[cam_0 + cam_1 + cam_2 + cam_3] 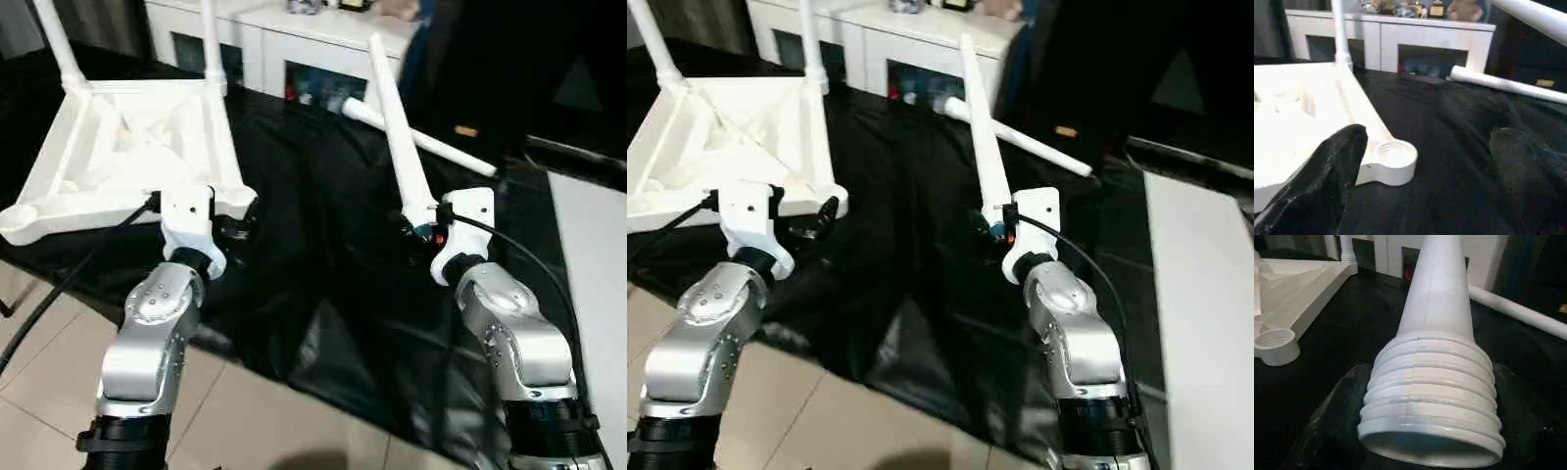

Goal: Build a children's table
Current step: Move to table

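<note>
The white tabletop (108,147) lies upside down on a black cloth, ribbed underside up. Two legs (59,44) (211,39) stand in its far sockets. My left gripper (235,220) is open right beside the empty near corner socket (1396,156), one finger (1327,171) over the tabletop's edge, holding nothing. My right gripper (419,227) is shut on the threaded end of a third leg (397,127), which slants up and away; its threads (1430,401) sit between the fingers. Another loose leg (460,157) lies on the cloth behind it.
The black cloth (323,245) covers the work area and hangs over its near edge above the tiled floor (59,392). A white cabinet (284,39) with dark doors stands at the back. A pale flat surface (593,255) borders the right side.
</note>
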`<state>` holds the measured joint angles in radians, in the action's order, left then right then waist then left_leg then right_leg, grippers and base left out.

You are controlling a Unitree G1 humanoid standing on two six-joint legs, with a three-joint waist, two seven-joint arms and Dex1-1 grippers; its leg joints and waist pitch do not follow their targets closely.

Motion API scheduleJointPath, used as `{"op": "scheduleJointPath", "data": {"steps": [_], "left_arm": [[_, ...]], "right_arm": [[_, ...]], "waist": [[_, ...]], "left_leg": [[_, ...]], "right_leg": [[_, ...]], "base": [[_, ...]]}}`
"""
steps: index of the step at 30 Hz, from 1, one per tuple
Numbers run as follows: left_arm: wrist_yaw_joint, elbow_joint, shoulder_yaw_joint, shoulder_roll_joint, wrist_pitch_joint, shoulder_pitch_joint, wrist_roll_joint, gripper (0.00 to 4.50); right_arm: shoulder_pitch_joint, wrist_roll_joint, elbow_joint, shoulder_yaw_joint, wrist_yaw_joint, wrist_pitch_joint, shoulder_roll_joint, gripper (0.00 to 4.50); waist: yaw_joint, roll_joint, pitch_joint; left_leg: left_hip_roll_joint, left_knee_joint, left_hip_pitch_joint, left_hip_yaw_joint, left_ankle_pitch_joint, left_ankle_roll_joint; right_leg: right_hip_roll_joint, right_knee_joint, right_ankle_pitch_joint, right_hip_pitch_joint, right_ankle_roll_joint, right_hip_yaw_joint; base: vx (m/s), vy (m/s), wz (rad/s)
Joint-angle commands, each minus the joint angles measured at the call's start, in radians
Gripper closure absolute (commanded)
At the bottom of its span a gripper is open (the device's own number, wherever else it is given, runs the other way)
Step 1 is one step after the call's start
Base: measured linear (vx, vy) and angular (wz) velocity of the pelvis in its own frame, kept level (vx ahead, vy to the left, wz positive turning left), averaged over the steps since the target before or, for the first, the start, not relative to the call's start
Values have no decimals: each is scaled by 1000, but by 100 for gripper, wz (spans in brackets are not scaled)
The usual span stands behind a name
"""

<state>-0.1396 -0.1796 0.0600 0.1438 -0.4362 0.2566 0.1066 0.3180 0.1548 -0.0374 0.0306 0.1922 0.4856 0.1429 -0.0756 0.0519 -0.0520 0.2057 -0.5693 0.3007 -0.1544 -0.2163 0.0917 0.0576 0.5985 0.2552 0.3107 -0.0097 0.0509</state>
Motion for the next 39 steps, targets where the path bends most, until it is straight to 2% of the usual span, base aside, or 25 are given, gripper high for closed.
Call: {"op": "scheduleJointPath", "data": {"steps": [1,5,6,9,11,14,16,17,18,19,20,22,23,24,25,26,27,28,31,32,33,35,36,37,39], "left_arm": [[-8,-15,-12,-2,-8,11,6,0],[-10,-15,-11,-2,-6,8,6,0],[-11,-15,-12,-2,-6,8,7,0],[-12,-17,-13,0,-5,6,8,0],[-14,-19,-14,2,-6,5,7,0],[-15,-19,-14,3,-5,6,6,0],[-17,-18,-13,5,-5,9,6,0],[-17,-18,-13,5,-5,9,6,0],[-18,-17,-13,5,-5,10,6,0],[-18,-17,-13,5,-6,11,6,0],[-19,-16,-13,6,-5,11,5,0],[-20,-14,-13,8,-5,13,5,0],[-20,-13,-13,9,-5,14,5,0],[-19,-11,-13,9,-6,15,7,0],[-18,-10,-14,10,-6,17,7,0],[-18,-10,-14,11,-7,18,8,0],[-18,-8,-14,12,-7,19,9,0],[-19,-7,-14,12,-7,20,7,0],[-19,-7,-14,12,-7,20,6,0],[-20,-10,-14,13,-8,19,8,0],[-20,-10,-14,14,-8,19,9,0],[-19,-12,-13,14,-9,18,7,0],[-20,-13,-9,11,-16,18,10,0],[-24,-14,-8,10,-12,15,12,0],[-28,-16,-11,11,-11,11,19,0]], "right_arm": [[18,2,-5,15,-3,10,11,163],[16,13,-1,27,-8,20,9,163],[16,15,-1,28,-7,21,9,163],[11,16,0,31,-6,19,10,163],[7,15,-1,33,-8,17,11,163],[6,12,2,37,-10,15,13,163],[9,13,4,40,-13,17,13,163],[9,13,4,40,-13,17,13,163],[10,14,5,42,-14,17,13,163],[10,15,5,43,-15,17,13,163],[10,15,5,43,-15,18,12,163],[11,18,6,46,-18,26,10,163],[11,20,6,48,-20,31,8,163],[10,21,7,54,-25,33,5,163],[11,22,9,57,-26,34,3,163],[12,20,10,56,-26,32,4,163],[14,19,12,56,-25,31,5,163],[14,12,14,52,-25,27,11,163],[14,8,15,51,-26,24,14,163],[14,9,17,56,-27,24,15,163],[15,9,18,58,-27,25,15,163],[17,12,17,59,-28,28,18,163],[22,16,17,59,-30,30,24,163],[24,17,19,60,-30,30,27,163],[29,11,26,65,-25,26,34,163]], "waist": [[4,-12,82],[7,-5,87],[9,-10,85],[-20,0,70],[-57,28,71],[-32,-23,94],[8,-7,91],[0,5,82],[-22,28,72],[-54,15,77],[-46,-2,73],[-5,-27,88],[20,-47,93],[35,-23,84],[32,-11,78],[19,8,57],[-25,47,46],[-81,64,55],[-57,18,53],[-28,-8,51],[30,-54,51],[51,-61,66],[64,-48,66],[64,-48,66],[38,1,70]], "left_leg": [[-13,56,7,-10,-45,-113],[-31,36,7,-8,88,-198],[5,51,-61,-21,71,-131],[-42,40,-54,-79,-67,4],[-83,6,67,-43,-78,-17],[-46,16,-16,-2,111,-82],[22,3,-98,44,263,-270],[-9,-8,-75,15,216,-278],[-90,-22,40,-17,70,-217],[-82,-32,58,-9,-19,-154],[-59,-8,50,2,-10,-86],[14,25,-76,53,88,-131],[75,28,-164,64,155,-136],[178,30,-222,97,236,-184],[186,31,-207,83,217,-189],[102,34,-153,-29,15,-130],[-77,-51,-55,-97,-222,-42],[-60,-150,52,-2,-204,-79],[-34,-139,97,63,-10,-41],[-18,-42,84,63,72,-53],[30,57,35,103,-37,-108],[95,56,-76,162,-169,-197],[93,46,-73,171,-107,-359],[93,46,-73,171,-107,-359],[-17,-34,48,63,157,-364]], "right_leg": [[24,-40,-113,-69,-222,-28],[9,-19,-286,-75,-218,-30],[-13,3,-272,-31,-232,-46],[-40,-10,-296,-63,-237,-116],[-29,-16,-473,-158,-201,-163],[-96,47,-658,-93,-70,-99],[-23,57,-408,11,-62,-71],[-18,31,-393,-13,-88,-87],[-29,-8,-425,-125,-126,-151],[-6,-22,-511,-149,-161,-183],[-41,-3,-534,-138,-152,-163],[-61,65,-433,-33,-91,-81],[-39,90,-290,51,-87,-79],[46,108,8,150,-88,-55],[78,109,21,148,-100,-53],[78,51,-25,114,-168,-44],[31,-46,108,-26,-280,-177],[166,-84,207,-140,-360,-260],[149,-70,-2,-119,-408,-205],[77,-54,-5,-84,-352,-119],[-15,5,122,-32,-201,-18],[12,64,130,54,-136,-6],[32,87,42,82,-42,-2],[32,87,42,82,-42,-2],[110,-9,-254,13,-98,-67]], "base": [[110,42,-1],[105,26,3],[97,-13,-15],[89,-20,-27],[69,-21,-22],[58,-8,13],[50,-43,8],[0,0,0],[13,19,23],[13,19,23],[-6,38,28],[54,16,19],[79,-51,-10],[22,-70,-48],[22,-70,-48],[0,-13,-55],[32,-3,-40],[32,-3,-40],[0,0,0],[0,0,0],[100,36,-6],[106,27,-3],[54,-3,13],[54,-3,13],[11,-36,2]]}}
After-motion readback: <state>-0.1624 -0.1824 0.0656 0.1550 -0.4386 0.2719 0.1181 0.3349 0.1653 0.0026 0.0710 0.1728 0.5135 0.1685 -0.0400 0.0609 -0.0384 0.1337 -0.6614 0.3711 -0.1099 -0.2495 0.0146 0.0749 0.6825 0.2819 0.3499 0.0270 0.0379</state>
